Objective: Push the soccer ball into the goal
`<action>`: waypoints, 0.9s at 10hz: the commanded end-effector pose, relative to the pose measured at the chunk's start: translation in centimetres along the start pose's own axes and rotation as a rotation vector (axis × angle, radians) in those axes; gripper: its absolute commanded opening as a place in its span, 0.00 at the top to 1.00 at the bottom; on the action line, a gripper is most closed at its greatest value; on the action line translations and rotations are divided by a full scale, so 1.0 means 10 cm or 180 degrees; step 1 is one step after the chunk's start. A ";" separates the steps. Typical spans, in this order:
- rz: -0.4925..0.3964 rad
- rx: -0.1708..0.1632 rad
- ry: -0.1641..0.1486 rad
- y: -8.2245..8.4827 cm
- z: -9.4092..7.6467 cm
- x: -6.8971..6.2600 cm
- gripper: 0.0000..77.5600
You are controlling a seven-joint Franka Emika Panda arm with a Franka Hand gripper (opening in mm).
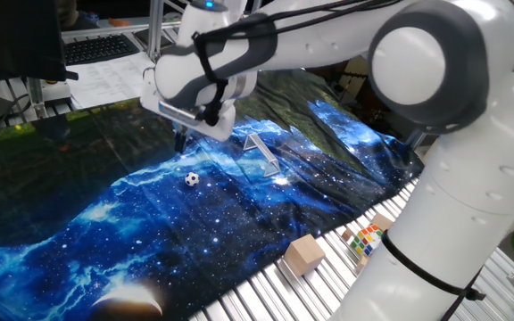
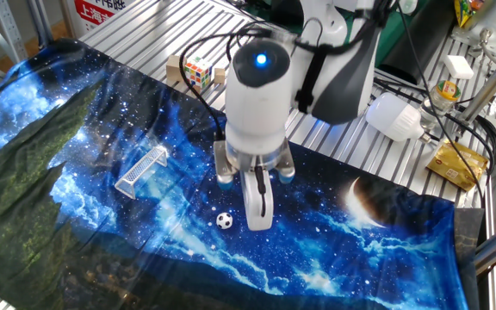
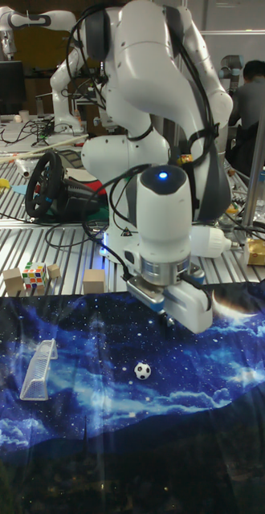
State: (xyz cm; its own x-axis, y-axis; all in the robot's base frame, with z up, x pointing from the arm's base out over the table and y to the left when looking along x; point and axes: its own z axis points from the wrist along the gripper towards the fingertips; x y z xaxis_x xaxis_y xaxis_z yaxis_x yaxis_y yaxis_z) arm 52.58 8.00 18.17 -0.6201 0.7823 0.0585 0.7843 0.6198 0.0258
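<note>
The soccer ball (image 1: 191,179) (image 2: 223,220) (image 3: 142,370), tiny and white with black patches, lies on the blue galaxy cloth (image 1: 150,232). The goal (image 1: 261,153) (image 2: 141,171) (image 3: 38,369), a small frame of whitish rods, stands on the cloth some way from the ball. My gripper (image 1: 181,139) (image 3: 169,321) hangs well above the ball's height, a little off to the side away from the goal, not touching it. Its dark fingers look pressed together with nothing between them. In the other fixed view the white hand (image 2: 258,202) hides the fingertips.
A tan wooden block (image 1: 303,252) and a puzzle cube (image 1: 367,239) (image 2: 198,71) (image 3: 34,275) sit on the metal slats beyond the cloth's edge. Another block (image 3: 94,281) lies near the robot base. A white bulb-shaped object (image 2: 394,116) and a yellow packet (image 2: 455,164) lie off the cloth.
</note>
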 end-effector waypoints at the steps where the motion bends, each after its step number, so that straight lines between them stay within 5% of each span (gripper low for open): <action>1: 0.0050 -0.0006 -0.0049 -0.03 0.15 0.00 1.00; 9: 0.0188 -0.0086 -0.0152 -0.11 0.53 -0.07 1.00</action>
State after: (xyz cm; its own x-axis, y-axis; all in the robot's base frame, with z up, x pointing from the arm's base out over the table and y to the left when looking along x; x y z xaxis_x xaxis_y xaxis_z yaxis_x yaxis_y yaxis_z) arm 51.98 7.24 12.93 -0.5808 0.8139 0.0161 0.8136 0.5797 0.0448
